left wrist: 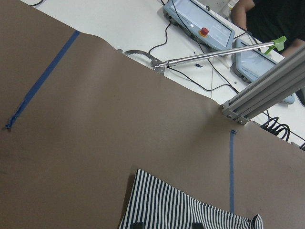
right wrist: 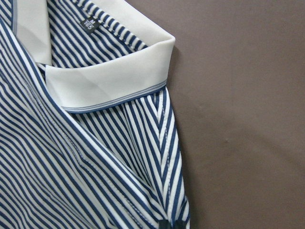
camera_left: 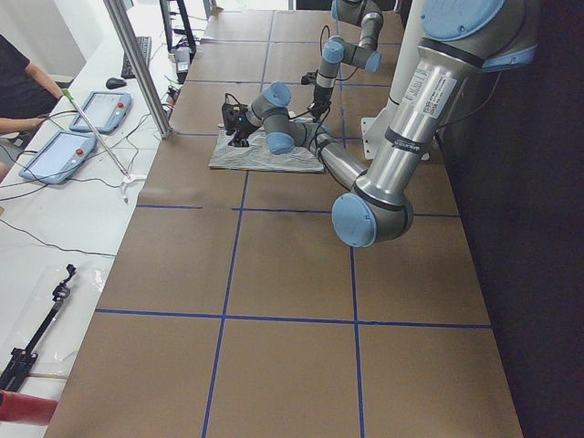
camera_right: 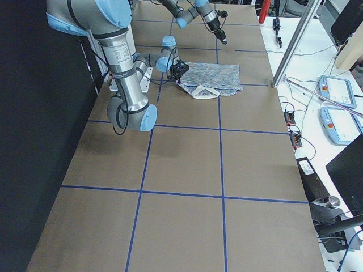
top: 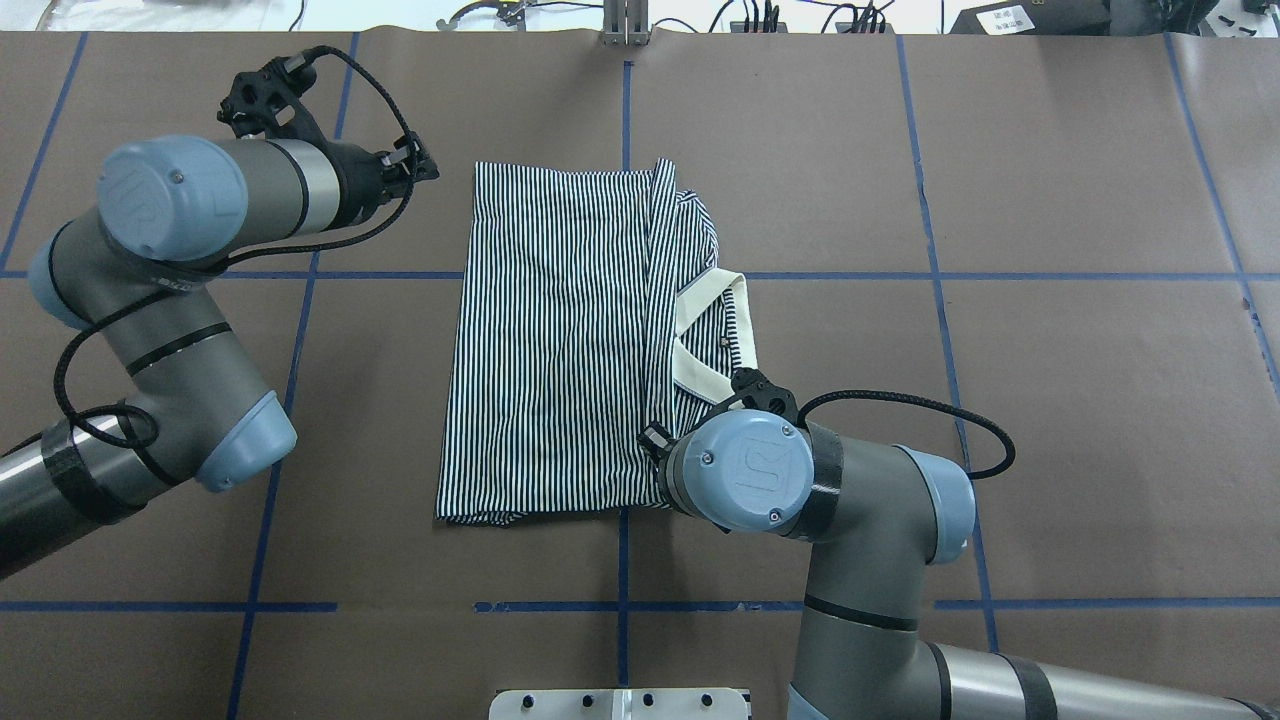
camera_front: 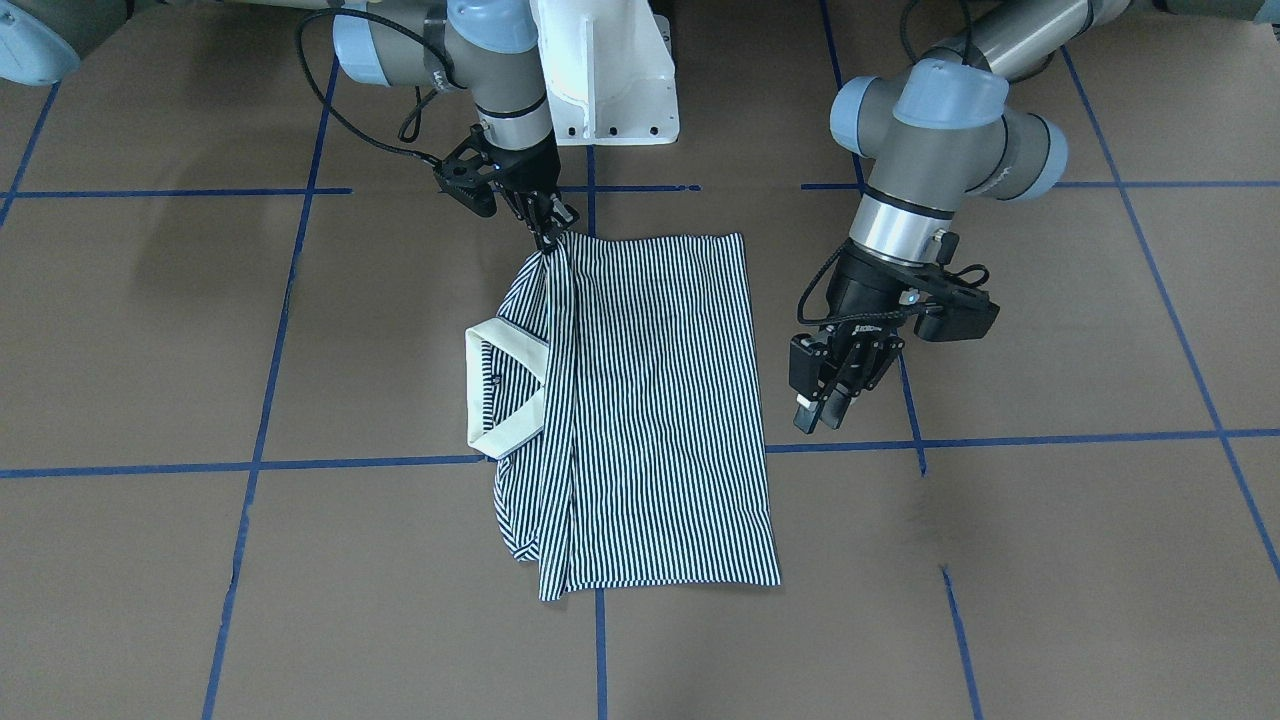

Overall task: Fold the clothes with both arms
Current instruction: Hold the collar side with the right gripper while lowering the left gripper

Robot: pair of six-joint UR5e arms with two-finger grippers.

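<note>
The striped polo shirt (camera_front: 650,400) lies folded on the brown table, its cream collar (camera_front: 505,385) toward my right arm's side. It also shows in the overhead view (top: 560,340). My right gripper (camera_front: 548,228) is shut on the shirt's edge at the corner nearest the robot base, and the fabric is pulled up to it. The right wrist view shows the collar (right wrist: 109,81) and stripes close up. In the overhead view the wrist hides this gripper. My left gripper (camera_front: 820,405) is open and empty, hovering beside the shirt's other side. The left wrist view shows a shirt corner (left wrist: 190,212) just ahead.
The white pedestal base (camera_front: 610,80) stands at the robot's side of the table. Blue tape lines (camera_front: 1000,440) cross the brown surface. An aluminium post (left wrist: 267,90) and operator tablets (camera_left: 64,155) stand past the table's far edge.
</note>
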